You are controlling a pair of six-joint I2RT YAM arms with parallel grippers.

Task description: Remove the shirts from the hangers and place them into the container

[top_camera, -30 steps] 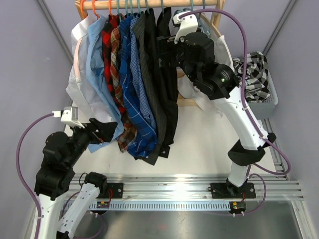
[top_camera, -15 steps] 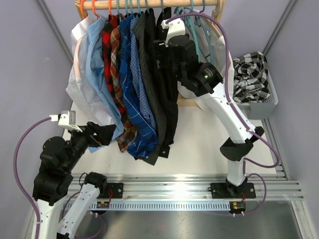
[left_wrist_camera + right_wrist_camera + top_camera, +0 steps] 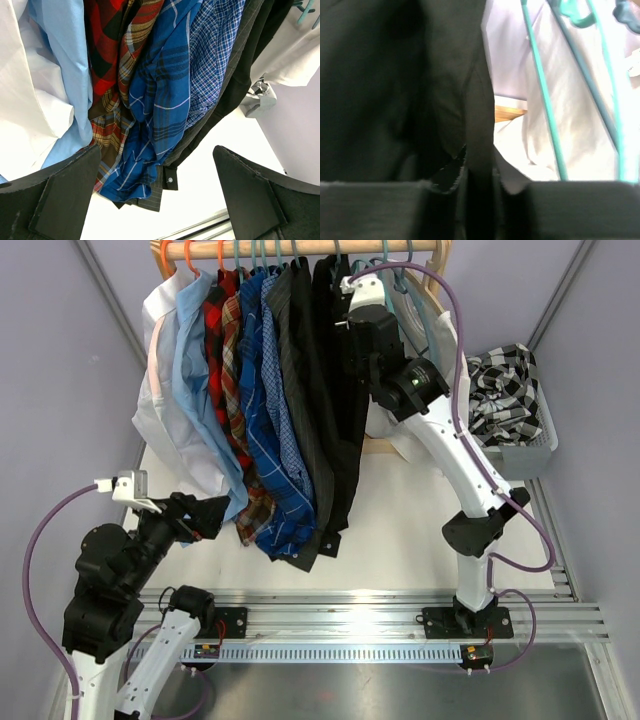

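A row of shirts (image 3: 250,390) hangs on hangers (image 3: 240,255) from a wooden rail: white, light blue, red plaid, blue check, dark grey and black. My right gripper (image 3: 347,340) is up at the black shirt (image 3: 340,430). In the right wrist view its jaws (image 3: 479,200) are pinched on a front edge of the black shirt (image 3: 395,90). The left gripper (image 3: 215,512) stands wide open by the light blue shirt's hem, with nothing between its fingers (image 3: 65,195). The container (image 3: 545,445) stands at the right and holds a black-and-white check shirt (image 3: 505,390).
Bare teal hangers (image 3: 545,100) hang right of the black shirt, with a pale shirt (image 3: 580,125) behind them. The rail's wooden frame (image 3: 380,445) stands behind the right arm. Purple walls close in on both sides. A metal rail (image 3: 380,610) runs along the near edge.
The right arm has come down a little at the black shirt, and its jaws have closed on the shirt's edge. The left arm has barely moved and stays open.
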